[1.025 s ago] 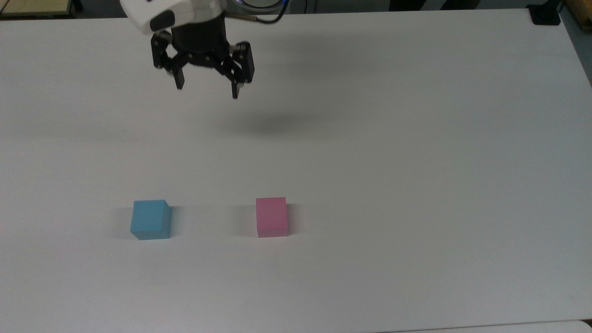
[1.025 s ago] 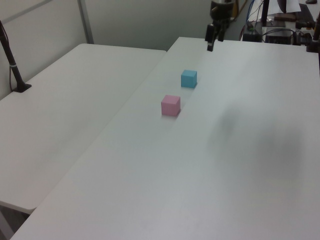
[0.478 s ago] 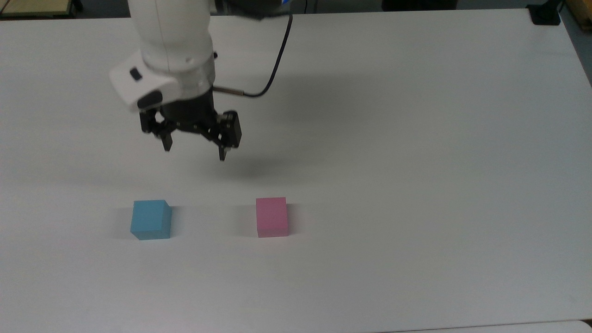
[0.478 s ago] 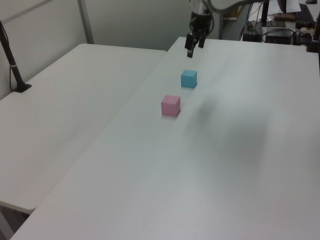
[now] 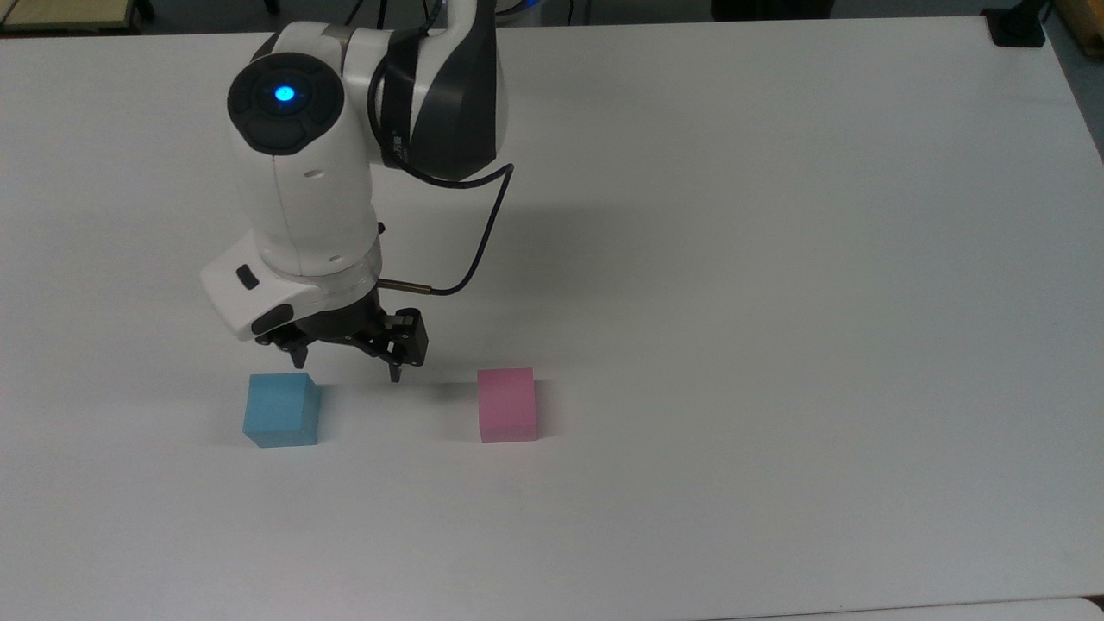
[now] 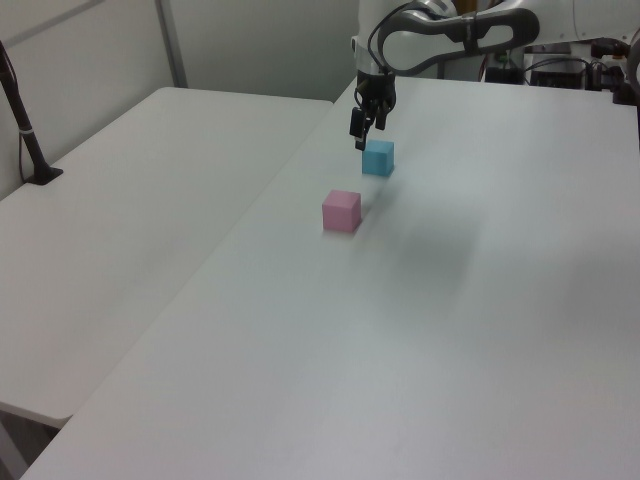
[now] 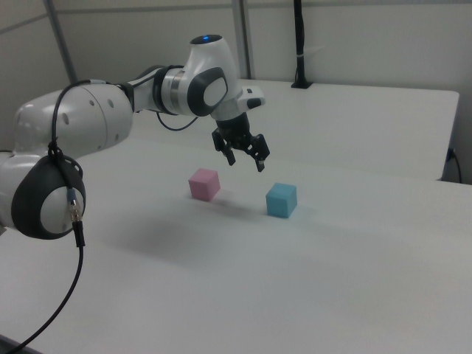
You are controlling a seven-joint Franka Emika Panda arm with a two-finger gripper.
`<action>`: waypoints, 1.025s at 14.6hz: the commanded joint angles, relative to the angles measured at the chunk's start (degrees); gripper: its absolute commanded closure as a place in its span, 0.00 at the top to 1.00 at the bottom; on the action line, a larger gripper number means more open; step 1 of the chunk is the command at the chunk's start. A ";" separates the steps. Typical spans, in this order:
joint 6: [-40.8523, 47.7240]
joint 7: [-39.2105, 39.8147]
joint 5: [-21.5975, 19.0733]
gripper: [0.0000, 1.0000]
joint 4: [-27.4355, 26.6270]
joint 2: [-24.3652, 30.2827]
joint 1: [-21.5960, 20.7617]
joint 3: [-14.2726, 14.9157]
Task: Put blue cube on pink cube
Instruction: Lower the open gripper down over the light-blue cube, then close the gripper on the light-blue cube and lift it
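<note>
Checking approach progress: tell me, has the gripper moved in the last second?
Yes. In the top view the gripper has come down-frame, toward the blue cube.

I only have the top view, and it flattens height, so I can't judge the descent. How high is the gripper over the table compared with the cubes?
Observer: In the right view the gripper hangs in the air, its fingertips above the tops of the blue cube and the pink cube, touching neither.
Operator: Is it lined up over the blue one?
Observer: Not yet. In the left view the gripper sits up and toward the left view's left of the blue cube, with a gap between them. It probably needs a small sideways shift before it descends.
</note>
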State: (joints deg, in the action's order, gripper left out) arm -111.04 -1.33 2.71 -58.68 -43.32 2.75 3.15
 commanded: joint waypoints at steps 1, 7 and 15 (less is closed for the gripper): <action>-1.27 4.84 -0.61 1.00 2.96 -1.77 0.59 0.80; -7.79 5.90 -0.60 1.00 2.43 -4.58 0.68 4.50; -7.97 9.59 -0.52 1.00 1.82 -7.74 1.21 5.55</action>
State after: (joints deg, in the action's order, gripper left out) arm -118.24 6.41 2.72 -57.18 -49.64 4.24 7.69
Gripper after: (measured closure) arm 0.000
